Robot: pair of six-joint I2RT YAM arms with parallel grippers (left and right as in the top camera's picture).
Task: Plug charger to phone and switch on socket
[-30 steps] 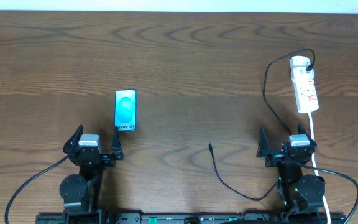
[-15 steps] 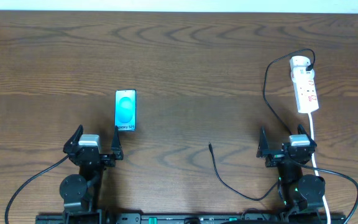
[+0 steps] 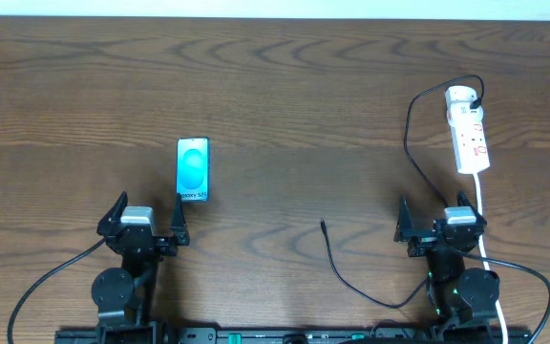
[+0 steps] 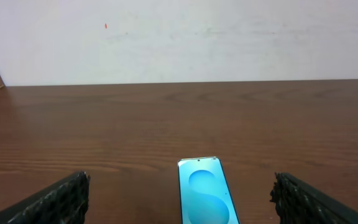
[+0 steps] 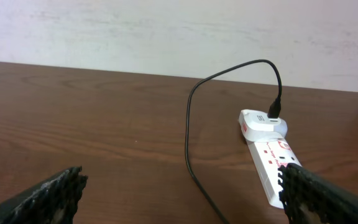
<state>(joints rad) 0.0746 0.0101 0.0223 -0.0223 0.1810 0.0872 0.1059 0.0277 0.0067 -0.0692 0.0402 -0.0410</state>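
Observation:
The phone [image 3: 192, 169] lies flat on the table, cyan screen up; it also shows in the left wrist view [image 4: 206, 193], just ahead between the fingers. My left gripper [image 3: 147, 218] is open and empty just short of it. The white socket [image 3: 468, 129] lies at the far right and shows in the right wrist view [image 5: 267, 152]. The charger cable [image 3: 411, 143] runs from its plug in the socket's far end down past my right gripper [image 3: 433, 218], which is open and empty. The cable's free plug tip [image 3: 323, 225] lies on the table between the arms.
The wooden table [image 3: 285, 86] stretches back to a white wall [image 4: 185, 37]. The socket's white cord [image 3: 482, 215] runs down beside my right arm. Thicker black robot cables [image 3: 46, 282] trail near both arm bases at the front edge.

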